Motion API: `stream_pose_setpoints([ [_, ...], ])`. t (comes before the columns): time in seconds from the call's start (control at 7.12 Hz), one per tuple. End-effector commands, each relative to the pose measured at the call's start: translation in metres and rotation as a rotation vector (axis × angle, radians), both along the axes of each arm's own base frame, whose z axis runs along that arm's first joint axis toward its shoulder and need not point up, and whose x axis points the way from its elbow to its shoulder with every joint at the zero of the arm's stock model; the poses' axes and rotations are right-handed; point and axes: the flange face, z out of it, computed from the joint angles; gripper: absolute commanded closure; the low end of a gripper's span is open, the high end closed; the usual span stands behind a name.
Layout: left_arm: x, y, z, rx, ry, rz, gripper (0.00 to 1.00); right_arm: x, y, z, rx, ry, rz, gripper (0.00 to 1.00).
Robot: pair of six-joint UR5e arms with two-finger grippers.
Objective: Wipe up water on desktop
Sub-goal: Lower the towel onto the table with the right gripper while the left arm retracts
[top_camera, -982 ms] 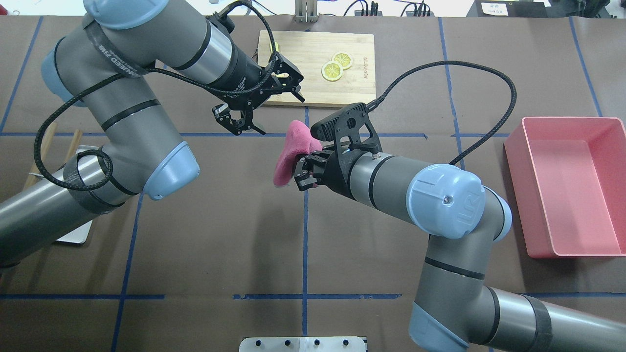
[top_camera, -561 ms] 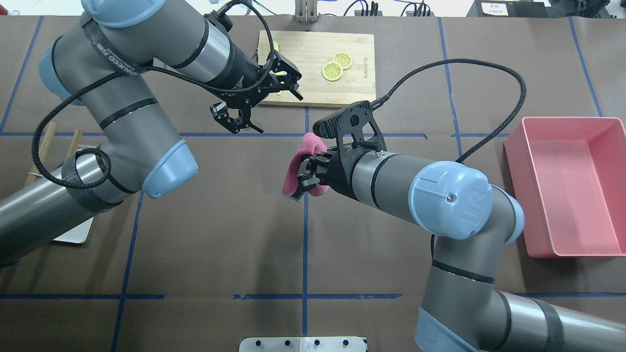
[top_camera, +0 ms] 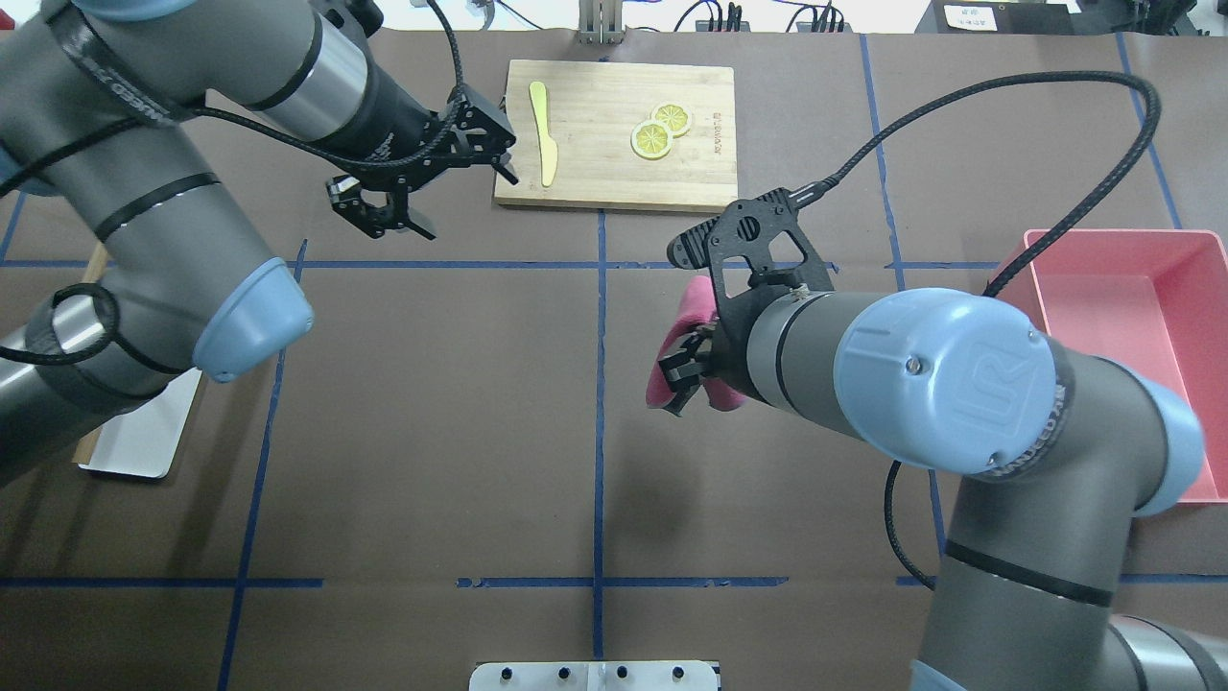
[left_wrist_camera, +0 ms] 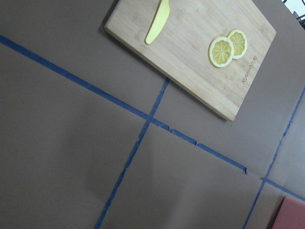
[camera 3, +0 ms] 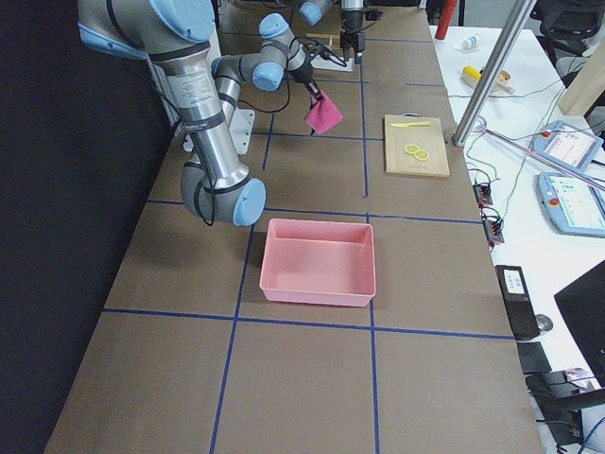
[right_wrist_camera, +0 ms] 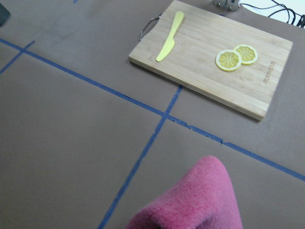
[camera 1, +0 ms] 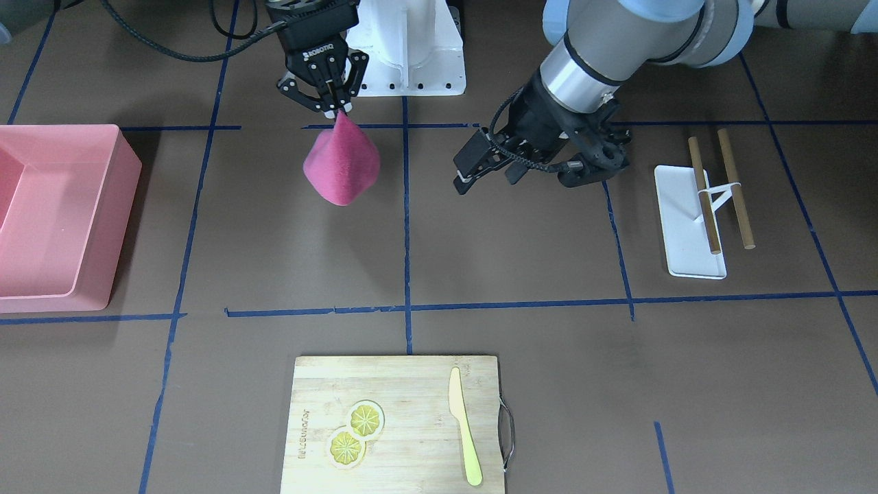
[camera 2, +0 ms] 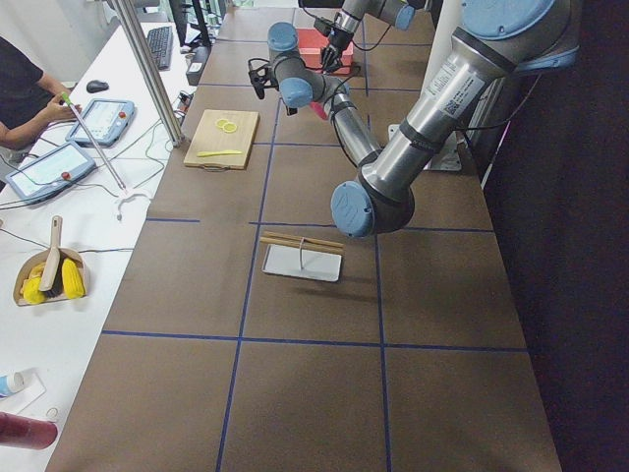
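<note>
Both arms have pulled back since a second ago: the right gripper (top_camera: 683, 369) has carried the cloth (camera 1: 341, 168) off the centre tape line (top_camera: 600, 317) to its bin (top_camera: 1113, 365) side, and the left gripper (top_camera: 470, 205) has swung out leftward, uncovering the knife (top_camera: 544, 130) on the board (top_camera: 614, 163). That right gripper is clenched on one corner of the cloth, which hangs from the pinch with its long axis roughly upright, narrow end at the fingers and broad end down, clear of the worktop (top_camera: 432, 432), its shadow falling on the brown surface just beside it. The left gripper is spread wide and holds nothing, well apart from the cloth, near the board's corner. So the worktop lies below the hanging cloth, and the right arm is the one placed to wipe; I judge the coming move to be a descent that lays the broad end flat. No water can be made out in any view, so which way the spill lies from the cloth cannot be told.
</note>
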Motion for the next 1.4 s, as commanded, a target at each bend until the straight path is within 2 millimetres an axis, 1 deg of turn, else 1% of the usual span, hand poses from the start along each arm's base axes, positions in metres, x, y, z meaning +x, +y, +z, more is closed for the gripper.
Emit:
stream_pose_setpoints([
  [0.0, -0.024, 0.013, 0.021, 0.117, -0.18, 0.061, 0.0, 0.016, -0.004, 0.017, -0.141, 0.113, -0.061, 1.0],
  [0.14, -0.035, 0.018, 0.044, 0.179, -0.241, 0.088, 0.0, 0.023, -0.014, 0.027, -0.213, 0.106, -0.096, 1.0],
  [0.28, -0.054, 0.02, 0.054, 0.227, -0.258, 0.096, 0.0, 0.009, -0.017, 0.045, -0.282, 0.133, -0.143, 1.0],
  [0.42, -0.075, 0.022, 0.067, 0.257, -0.273, 0.096, 0.0, -0.016, -0.021, 0.069, -0.361, 0.175, -0.192, 1.0],
  [0.56, -0.086, 0.023, 0.084, 0.29, -0.299, 0.12, 0.0, -0.043, -0.031, 0.094, -0.421, 0.212, -0.21, 1.0],
  [0.7, -0.091, 0.022, 0.094, 0.302, -0.313, 0.132, 0.0, -0.054, -0.042, 0.108, -0.424, 0.206, -0.208, 1.0],
  [0.84, -0.093, 0.021, 0.097, 0.299, -0.317, 0.132, 0.0, -0.066, -0.049, 0.127, -0.44, 0.227, -0.203, 1.0],
  [0.98, -0.094, 0.022, 0.105, 0.29, -0.324, 0.132, 0.0, -0.067, -0.065, 0.137, -0.457, 0.218, -0.168, 1.0],
  [1.12, -0.096, 0.022, 0.109, 0.285, -0.327, 0.132, 0.0, -0.066, -0.095, 0.161, -0.488, 0.223, -0.113, 1.0],
  [1.26, -0.097, 0.025, 0.121, 0.269, -0.336, 0.137, 0.0, -0.052, -0.125, 0.178, -0.534, 0.204, -0.091, 1.0],
])
